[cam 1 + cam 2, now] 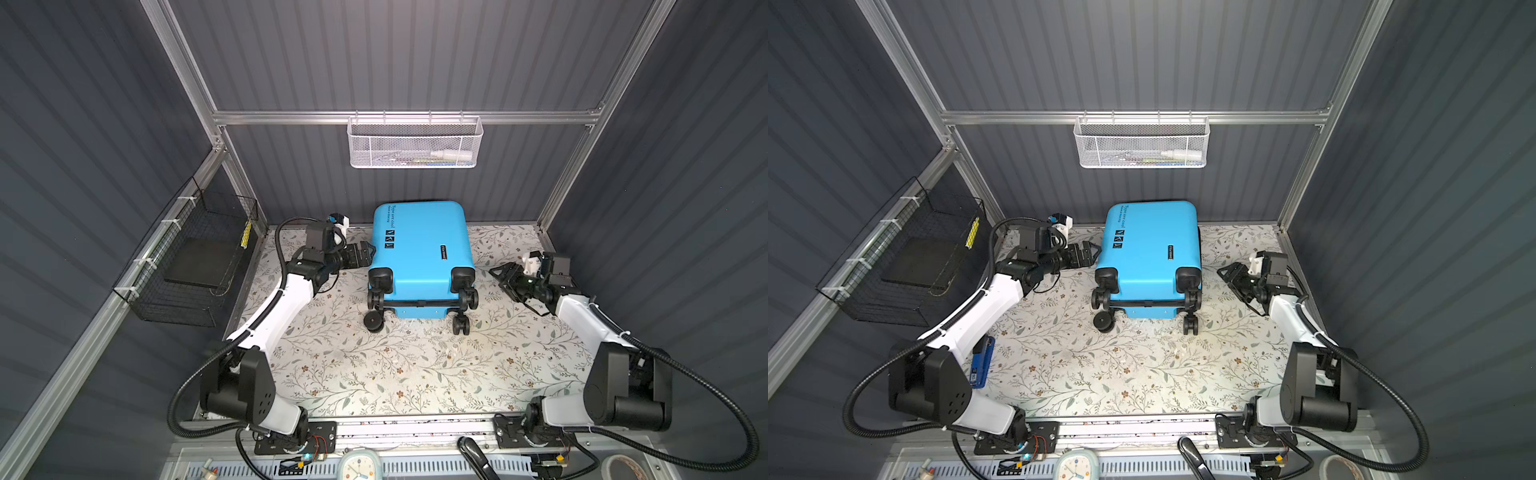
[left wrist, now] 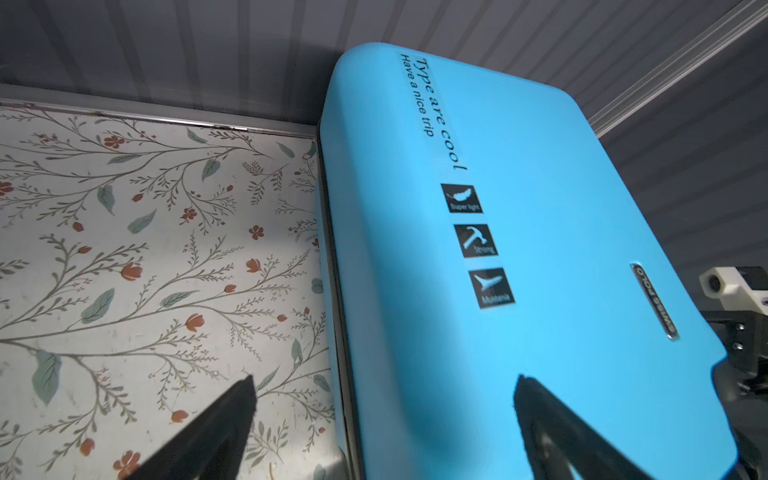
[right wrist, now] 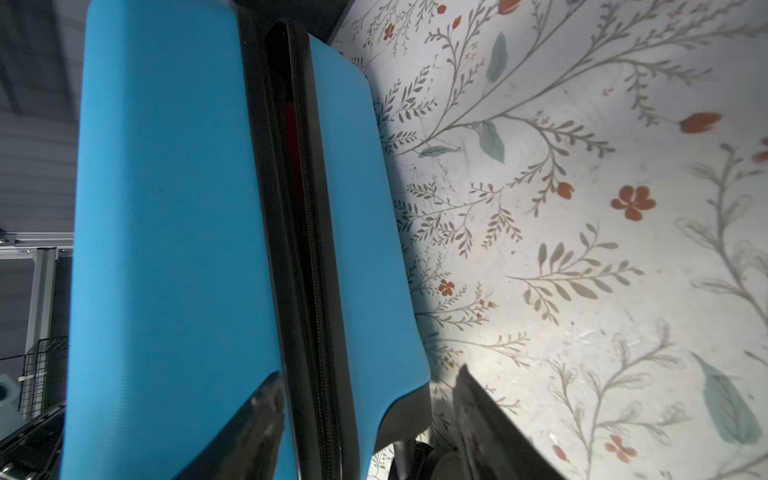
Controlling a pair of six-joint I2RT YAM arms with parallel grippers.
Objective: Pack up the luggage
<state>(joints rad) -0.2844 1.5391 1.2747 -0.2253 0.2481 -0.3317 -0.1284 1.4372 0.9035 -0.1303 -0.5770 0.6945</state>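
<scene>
Luggage [image 1: 419, 257] lies flat on counter [image 1: 415, 374], back-ctr, printed face up, seen in both top views. Left gripper [image 1: 365, 254] sits just beside its left flank, jaws spread wide w/ nothing btwn them. In left wrist view one finger [image 2: 224, 428] hangs over the counter, the other over the shell. Right gripper [image 1: 505, 275] is near the right flank but apart from it, jaws parted, gripping nothing. Right wrist view looks along the zip seam [image 3: 307, 249], which gapes a bit w/ some red in the gap. Back wall stands close behind the top end. White mesh basket [image 1: 415, 141] hangs on the rail above, small items inside. Black wire basket [image 1: 195, 257] hangs on the left wall. Blue flat thing [image 1: 982, 361] lies by the left arm & a clock [image 1: 360, 465] sits at the front edge.

Shell: hard blue plastic, rounded corners, fine ribbed grain up close, black text & square icons, small metal badge [image 2: 654, 303]. Wheels [image 1: 461, 324]: black castors. Counter cover: floral print, scuffed.

Long axis runs front-to-back: wheels toward the front edge, top toward the back wall.
</scene>
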